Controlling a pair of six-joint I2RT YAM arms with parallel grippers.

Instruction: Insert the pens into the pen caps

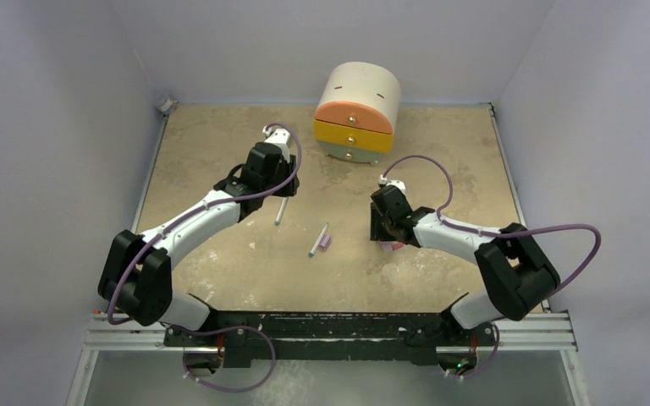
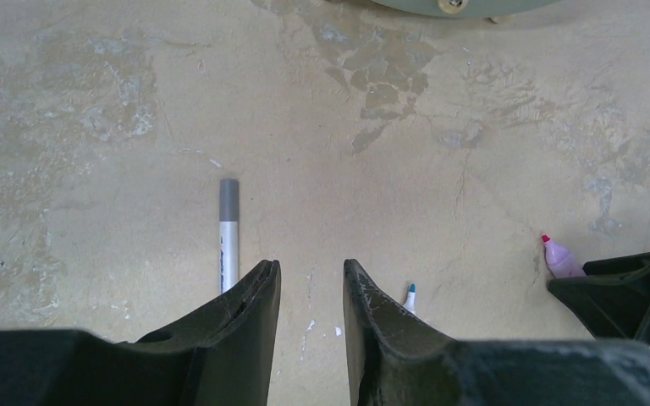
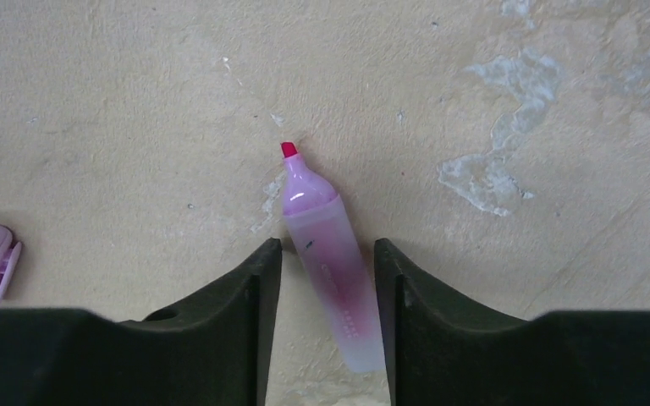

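Observation:
A thick pink pen [image 3: 330, 245] with a red tip lies on the table between the fingers of my right gripper [image 3: 328, 254], which is open and straddles its barrel low over the table. It shows as a pink spot [image 1: 394, 246] under that gripper [image 1: 388, 239] in the top view. A slim white pen with a teal tip [image 1: 318, 240] lies mid-table, touching a purple cap [image 1: 326, 242]. Another white pen with a grey end [image 2: 229, 241] lies left of my left gripper [image 2: 311, 269], which is open, empty and above the table [image 1: 276, 191].
A rounded drawer unit [image 1: 357, 110] with orange and yellow fronts stands at the back centre. Grey walls enclose the table on three sides. The right gripper's fingers [image 2: 635, 292] show at the right edge of the left wrist view, beside the pink pen [image 2: 561, 259].

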